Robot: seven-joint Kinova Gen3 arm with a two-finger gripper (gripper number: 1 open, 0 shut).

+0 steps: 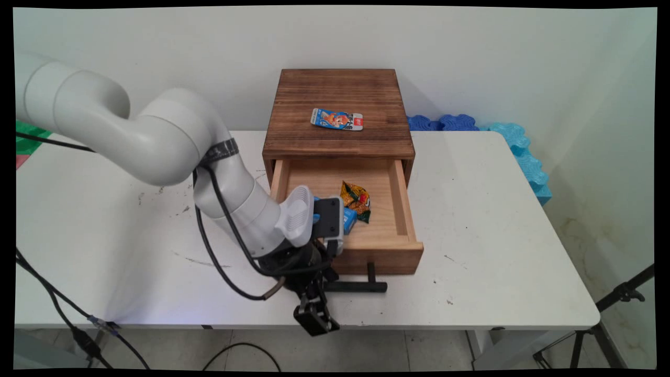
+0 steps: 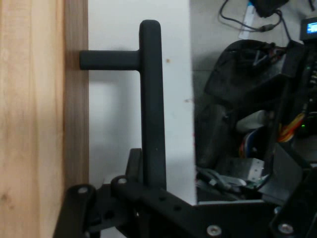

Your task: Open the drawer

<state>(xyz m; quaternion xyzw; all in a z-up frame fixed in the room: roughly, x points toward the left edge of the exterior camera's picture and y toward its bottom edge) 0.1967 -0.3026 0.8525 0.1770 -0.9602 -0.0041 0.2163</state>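
Observation:
A wooden box (image 1: 337,112) stands at the table's back, and its drawer (image 1: 405,209) is pulled out toward the front edge. The drawer's black T-shaped handle (image 1: 361,286) (image 2: 151,99) sticks out in front. My gripper (image 1: 315,303) (image 2: 153,186) is at the handle's left end, low over the table's front edge, open, with the bar running between its fingers; one finger (image 2: 133,163) shows on the drawer side of the bar. In the drawer lie an orange-green snack packet (image 1: 356,196) and a small blue packet (image 1: 349,220), partly hidden by my wrist. A blue printed sachet (image 1: 336,119) lies on top of the box.
Blue foam pieces (image 1: 523,152) lean along the wall at the back right. A black tripod (image 1: 617,298) stands off the table's right corner. Black cables (image 1: 220,262) hang from my arm over the table's left front.

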